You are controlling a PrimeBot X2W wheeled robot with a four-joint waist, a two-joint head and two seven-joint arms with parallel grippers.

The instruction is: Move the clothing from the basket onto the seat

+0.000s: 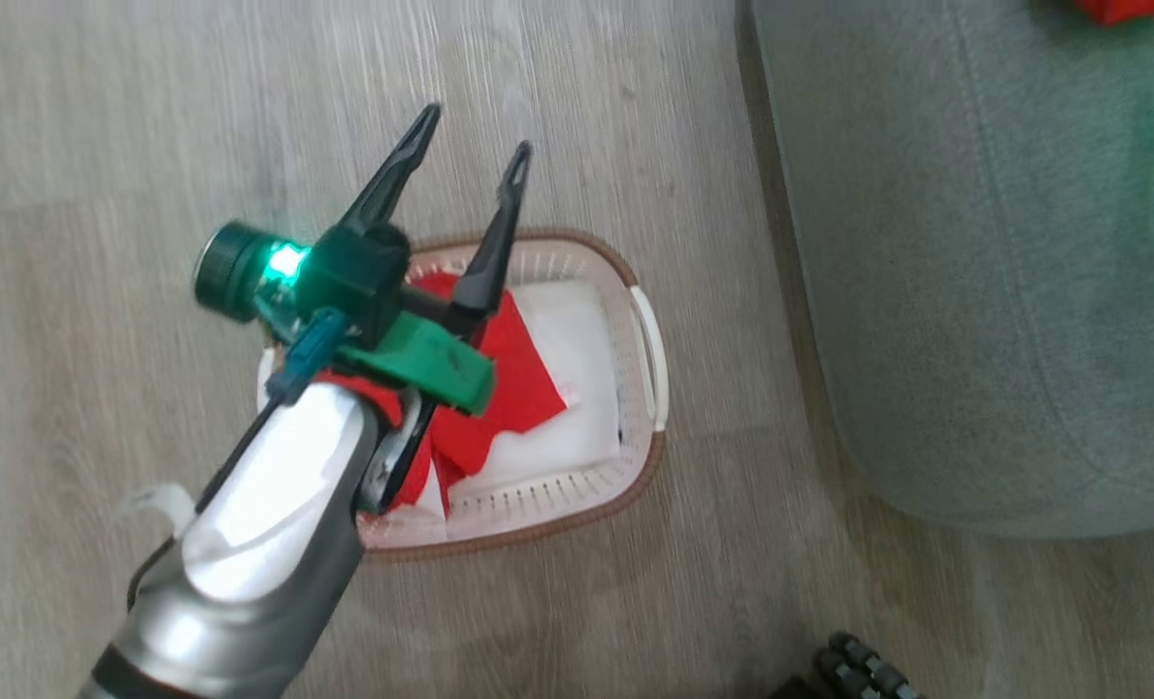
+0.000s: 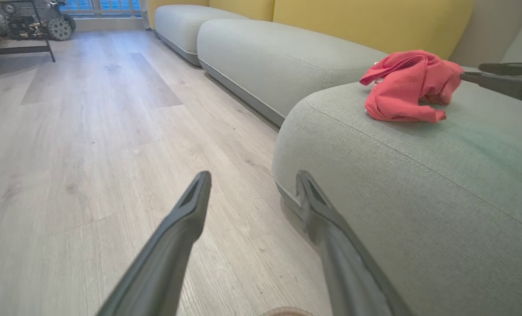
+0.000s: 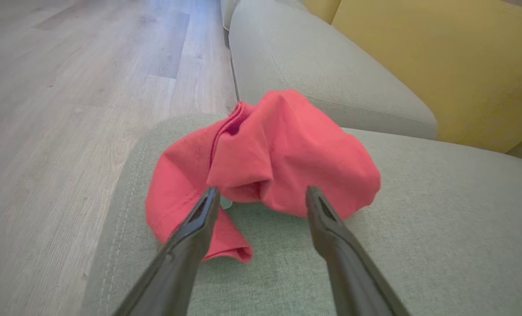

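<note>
The cream basket (image 1: 646,456) stands on the wood floor and holds red clothing (image 1: 518,383) over white fabric (image 1: 577,330). My left gripper (image 1: 475,133) hovers above the basket's far end, open and empty; in its wrist view the left gripper (image 2: 253,175) points past the corner of the seat (image 2: 419,184). A crumpled red garment (image 3: 278,153) lies on the seat (image 3: 419,228) near its rounded edge. My right gripper (image 3: 263,191) is open right behind the garment, its tips against the folds without pinching them. From the left wrist, the right gripper (image 2: 471,71) sits beside the garment (image 2: 408,85).
The seat (image 1: 974,243) fills the right side, close to the basket's right handle (image 1: 652,354). More grey cushions (image 2: 278,57) and yellow backrests (image 2: 375,22) run along behind. A wheeled machine (image 2: 37,22) stands far off. A dark wheel (image 1: 863,670) sits at the bottom.
</note>
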